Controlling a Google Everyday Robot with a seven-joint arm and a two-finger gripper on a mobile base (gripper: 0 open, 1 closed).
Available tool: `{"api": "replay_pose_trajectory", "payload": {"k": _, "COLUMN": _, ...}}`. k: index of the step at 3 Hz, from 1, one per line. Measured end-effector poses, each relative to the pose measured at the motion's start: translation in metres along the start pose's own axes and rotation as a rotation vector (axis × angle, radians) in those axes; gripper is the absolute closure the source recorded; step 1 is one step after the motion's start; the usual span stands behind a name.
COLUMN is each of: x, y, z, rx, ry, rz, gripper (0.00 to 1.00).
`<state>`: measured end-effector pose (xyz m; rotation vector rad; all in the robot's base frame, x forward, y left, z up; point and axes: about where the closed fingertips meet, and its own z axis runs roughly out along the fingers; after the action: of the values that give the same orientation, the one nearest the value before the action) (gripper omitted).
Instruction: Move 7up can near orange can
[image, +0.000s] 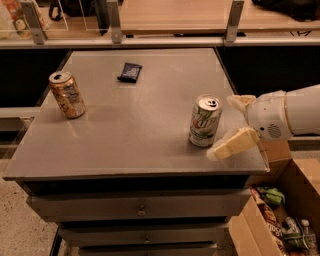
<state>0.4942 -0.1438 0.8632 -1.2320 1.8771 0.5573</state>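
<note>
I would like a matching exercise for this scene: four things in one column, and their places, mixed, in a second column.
Things:
1. 7up can
2. orange can
3. dark packet
4. gripper

Places:
a. left part of the table
b. far part of the table, towards the back edge
c. at the table's right edge, open, beside the 7up can
d. front right part of the table

Pairs: 1-d, 2-a, 3-b, 4-c

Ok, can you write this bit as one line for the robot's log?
gripper: just right of 7up can, jaws open | 7up can: standing, ungrasped | orange can: standing, far left, apart from 7up can
</note>
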Motion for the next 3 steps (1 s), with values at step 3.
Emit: {"api": "replay_pose_trajectory", "payload": {"k": 3, "x": -0.021, "y": -0.003, "z": 0.044, "rx": -0.177, "ry": -0.243, "rz": -0.039, "gripper": 0.17}}
